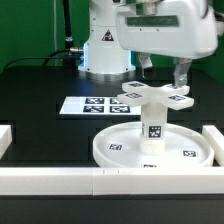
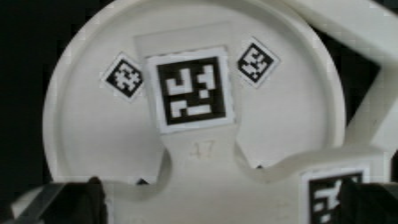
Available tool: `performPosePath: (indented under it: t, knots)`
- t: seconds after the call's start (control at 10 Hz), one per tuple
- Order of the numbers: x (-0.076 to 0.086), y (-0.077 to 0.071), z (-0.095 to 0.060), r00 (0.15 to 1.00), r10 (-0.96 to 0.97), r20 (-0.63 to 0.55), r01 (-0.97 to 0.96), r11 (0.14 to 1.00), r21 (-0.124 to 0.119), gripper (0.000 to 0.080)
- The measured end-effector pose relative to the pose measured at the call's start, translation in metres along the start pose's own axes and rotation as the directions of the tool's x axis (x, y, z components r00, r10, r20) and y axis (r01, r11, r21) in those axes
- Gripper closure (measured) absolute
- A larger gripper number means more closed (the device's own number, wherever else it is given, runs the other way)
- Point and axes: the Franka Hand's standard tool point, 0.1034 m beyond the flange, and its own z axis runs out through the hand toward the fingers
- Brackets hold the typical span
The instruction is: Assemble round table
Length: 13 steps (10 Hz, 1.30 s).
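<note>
The large round rimmed disc [image 1: 115,140] lies flat near the front of the table. The short cylinder leg [image 1: 153,122] stands upright at its middle, and the cross-shaped piece [image 1: 150,95] sits on top of the leg. My gripper [image 1: 163,76] hangs just above the cross-shaped piece, open, its fingers spread to either side of it. In the wrist view the dark fingertips [image 2: 68,202] flank a white arm of the cross-shaped piece [image 2: 222,185], and the tagged disc [image 2: 107,110] fills the view beyond. My gripper [image 2: 217,205] holds nothing.
The marker board [image 1: 92,105] lies flat behind the disc, towards the exterior view's left. Long white border blocks run along the front [image 1: 100,181] and stand at the left [image 1: 5,135] and right [image 1: 214,138]. The robot base [image 1: 103,50] rises at the back.
</note>
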Motion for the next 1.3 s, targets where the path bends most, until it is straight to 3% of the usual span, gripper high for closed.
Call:
performPosePath:
  t: [0.1, 0.5, 0.8, 1.0, 1.3]
  knots:
    - [-0.0061, -0.0023, 0.0005, 0.995, -0.097, 0.01, 0.097, 0.995, -0.02, 0.015]
    - [-0.0048, -0.0016, 0.0006, 0.914, -0.405, 0.013, 0.405, 0.914, -0.02, 0.015]
    - [0.0002, 0.0015, -0.0023, 0.647, -0.761, 0.032, 0.762, 0.646, -0.046, 0.015]
    - [0.0002, 0.0021, -0.0026, 0.469, -0.882, 0.05, 0.883, 0.467, -0.046, 0.015]
    - [0.0012, 0.0034, -0.0023, 0.294, -0.954, 0.059, 0.956, 0.293, -0.037, 0.015]
